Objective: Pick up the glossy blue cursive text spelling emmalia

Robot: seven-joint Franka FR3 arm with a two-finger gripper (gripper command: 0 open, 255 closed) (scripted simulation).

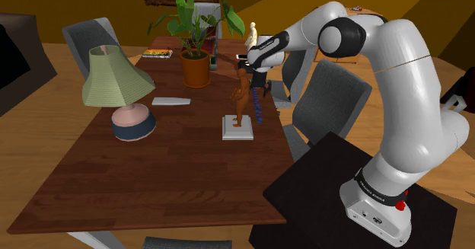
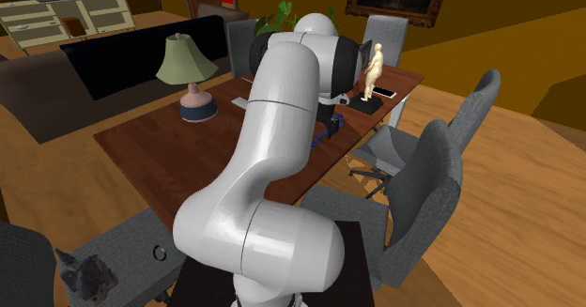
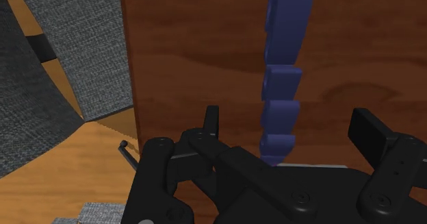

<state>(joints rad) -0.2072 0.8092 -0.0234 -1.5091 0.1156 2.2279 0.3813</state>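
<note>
Hovering over the blue lettering (image 1: 259,107): end effector (image 1: 256,81) open, nothing gripped.

In the shoulder view, left to right on the brown counter (image 1: 152,179), are noted a green-shaded lamp (image 1: 116,86), a potted plant (image 1: 195,42), and a brown figurine (image 1: 241,97) on a white base. Next the glossy blue lettering is found lying near the counter's edge, just beside that base. The end effector is placed directly above it, and a grey chair (image 1: 335,95) is seen past the edge. In the wrist view the lettering (image 3: 280,85) is seen as a strip running between the two black fingers (image 3: 369,130), which are spread apart and are not touching it.
</note>
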